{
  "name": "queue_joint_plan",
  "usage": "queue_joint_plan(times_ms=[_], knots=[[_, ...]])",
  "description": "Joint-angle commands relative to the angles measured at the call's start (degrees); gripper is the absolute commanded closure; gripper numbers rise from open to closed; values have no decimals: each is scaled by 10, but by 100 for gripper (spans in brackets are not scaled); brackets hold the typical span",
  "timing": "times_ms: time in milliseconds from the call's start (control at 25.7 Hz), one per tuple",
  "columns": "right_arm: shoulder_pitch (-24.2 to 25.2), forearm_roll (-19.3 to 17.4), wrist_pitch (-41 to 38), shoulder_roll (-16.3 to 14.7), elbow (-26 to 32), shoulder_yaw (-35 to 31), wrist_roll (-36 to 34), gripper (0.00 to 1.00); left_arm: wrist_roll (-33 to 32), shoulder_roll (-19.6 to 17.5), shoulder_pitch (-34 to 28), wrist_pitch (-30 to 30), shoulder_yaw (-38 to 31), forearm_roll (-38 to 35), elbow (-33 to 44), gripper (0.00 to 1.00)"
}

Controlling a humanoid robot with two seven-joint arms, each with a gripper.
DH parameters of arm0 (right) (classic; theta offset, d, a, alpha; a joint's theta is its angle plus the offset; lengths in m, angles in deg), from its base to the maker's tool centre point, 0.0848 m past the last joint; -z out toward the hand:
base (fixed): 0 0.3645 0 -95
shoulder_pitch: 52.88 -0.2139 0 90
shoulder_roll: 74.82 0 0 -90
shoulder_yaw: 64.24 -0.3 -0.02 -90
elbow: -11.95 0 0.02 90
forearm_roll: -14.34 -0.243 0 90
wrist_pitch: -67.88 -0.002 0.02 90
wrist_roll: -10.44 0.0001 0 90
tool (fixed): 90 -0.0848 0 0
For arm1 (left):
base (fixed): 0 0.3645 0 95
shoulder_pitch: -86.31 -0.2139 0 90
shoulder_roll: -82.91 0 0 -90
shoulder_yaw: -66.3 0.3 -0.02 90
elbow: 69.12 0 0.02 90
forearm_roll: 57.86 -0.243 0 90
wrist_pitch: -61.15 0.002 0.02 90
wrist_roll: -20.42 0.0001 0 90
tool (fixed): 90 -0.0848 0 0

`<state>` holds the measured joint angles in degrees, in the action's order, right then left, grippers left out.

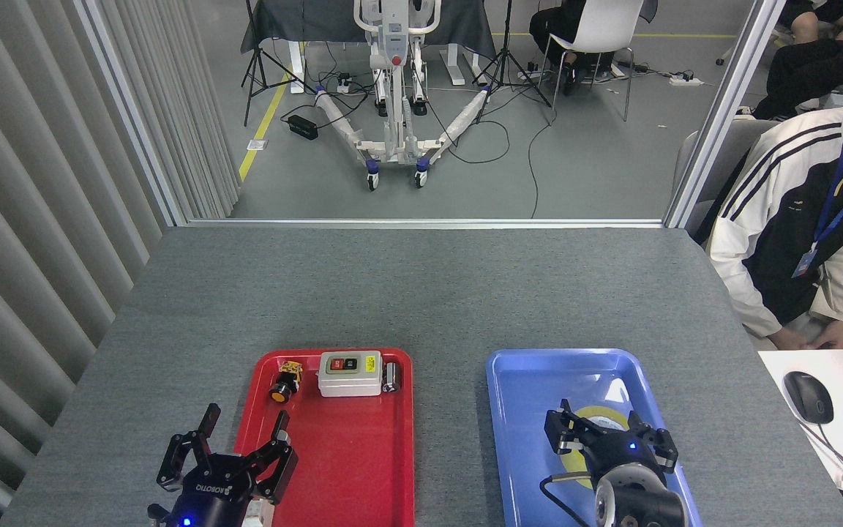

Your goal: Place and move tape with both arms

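The yellow tape (598,416) lies flat inside the blue tray (531,380), its pale core facing up. Most of the roll is hidden under my right gripper (609,440), which slants forward over it from the bottom edge. That gripper's black fingers (559,433) stand wide open over the roll, not gripping it. My left gripper (242,433) stands open at the lower left, over the red tray's (363,468) left rim, with nothing between its fingers.
At the red tray's far end sit a white switch box (350,372), a yellow-and-black push button (284,383) and a small dark cylinder (391,378). A seated person (795,241) is at the right table edge, beside a desk with a mouse (808,396).
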<state>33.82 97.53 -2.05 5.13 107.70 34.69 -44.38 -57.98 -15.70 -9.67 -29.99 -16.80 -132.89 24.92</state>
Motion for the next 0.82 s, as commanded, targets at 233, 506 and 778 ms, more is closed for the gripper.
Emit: queue_joint_plan(times_ms=[233,506,778], knots=[[68,-1,-123,-14,-7,-45,-365,0,-3,-1,-3,6,-1,1,17,1],[85,-1,-134,-14,-7,-50,-386,0,-47,-2,-4,21,-12,3,17,1],[85,-2,-135,-12,-9,-47,-381,0,-48,-4,-11,6,-38,7,19,1]])
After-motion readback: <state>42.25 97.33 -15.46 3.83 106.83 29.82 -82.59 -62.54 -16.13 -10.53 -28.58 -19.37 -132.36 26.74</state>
